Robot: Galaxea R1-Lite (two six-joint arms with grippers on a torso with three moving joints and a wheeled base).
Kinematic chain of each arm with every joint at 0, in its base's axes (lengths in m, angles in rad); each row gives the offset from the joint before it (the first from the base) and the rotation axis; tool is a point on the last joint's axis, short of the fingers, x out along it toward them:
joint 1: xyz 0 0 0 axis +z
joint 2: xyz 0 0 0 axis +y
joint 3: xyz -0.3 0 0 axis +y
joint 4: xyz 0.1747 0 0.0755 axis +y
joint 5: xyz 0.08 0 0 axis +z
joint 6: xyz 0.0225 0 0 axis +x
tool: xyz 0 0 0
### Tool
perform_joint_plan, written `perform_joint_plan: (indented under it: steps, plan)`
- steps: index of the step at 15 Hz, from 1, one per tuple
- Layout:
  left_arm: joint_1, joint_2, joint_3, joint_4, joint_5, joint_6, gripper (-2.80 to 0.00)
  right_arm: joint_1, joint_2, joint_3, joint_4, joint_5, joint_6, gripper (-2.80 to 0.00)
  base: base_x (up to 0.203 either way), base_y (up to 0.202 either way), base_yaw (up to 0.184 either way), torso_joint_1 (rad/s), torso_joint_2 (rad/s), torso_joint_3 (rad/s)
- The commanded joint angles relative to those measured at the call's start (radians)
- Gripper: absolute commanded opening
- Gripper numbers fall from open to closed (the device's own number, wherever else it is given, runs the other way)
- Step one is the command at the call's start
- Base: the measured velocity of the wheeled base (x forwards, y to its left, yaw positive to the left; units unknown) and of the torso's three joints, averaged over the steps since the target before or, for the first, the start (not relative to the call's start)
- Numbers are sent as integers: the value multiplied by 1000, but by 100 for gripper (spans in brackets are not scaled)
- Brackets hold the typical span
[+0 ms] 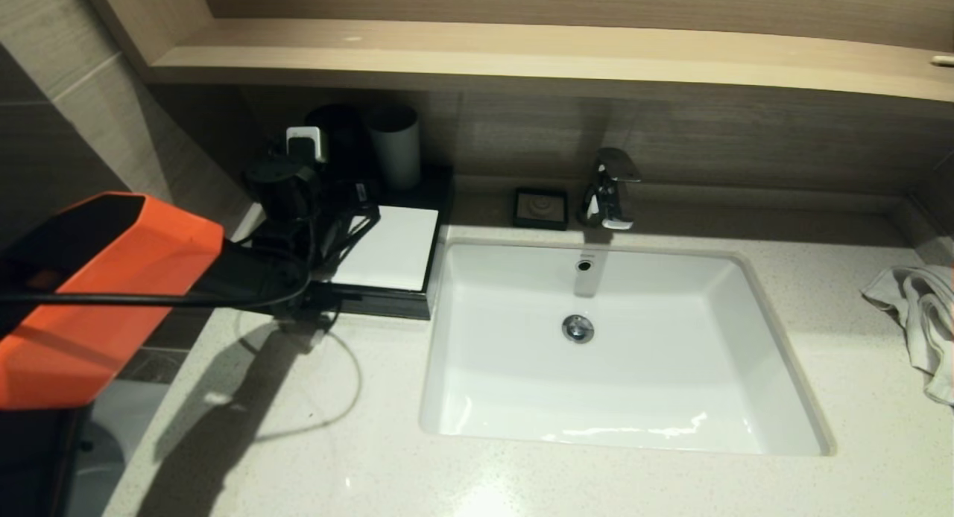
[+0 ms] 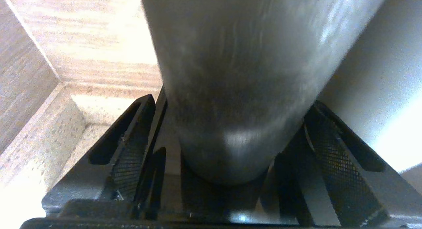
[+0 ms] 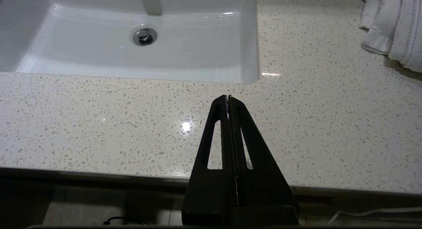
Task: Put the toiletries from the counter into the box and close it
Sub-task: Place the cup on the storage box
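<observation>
Left gripper spread wide around the grey cup above the box; no toiletries visible. Next, I'd judge: back clear. Right gripper parked, pinched together.

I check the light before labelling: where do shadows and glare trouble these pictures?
Head view: the left arm throws a dark shadow over the counter, and glare streaks the sink along its front wall. Left wrist view: the grey cup carries a highlight near its base; the lower left corner is washed out. Right wrist view: even light, small glints on the counter before the right hand.
</observation>
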State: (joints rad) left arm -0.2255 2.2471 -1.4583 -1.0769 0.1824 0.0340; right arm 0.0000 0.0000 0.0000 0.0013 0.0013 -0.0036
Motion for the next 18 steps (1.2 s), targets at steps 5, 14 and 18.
perform_joint_plan:
  steps: [5,14,18]
  plan:
    - [-11,-63,105,-56,2,0,0,0,0,0,-1,0,1,-280,0,0,0,0,0,0]
    - [-14,-152,268,-125,0,-2,0,0,0,0,0,0,1,-280,0,0,0,0,0,0]
    - [-13,-205,355,-148,0,-2,0,0,0,0,0,0,1,-280,0,0,0,0,0,0]
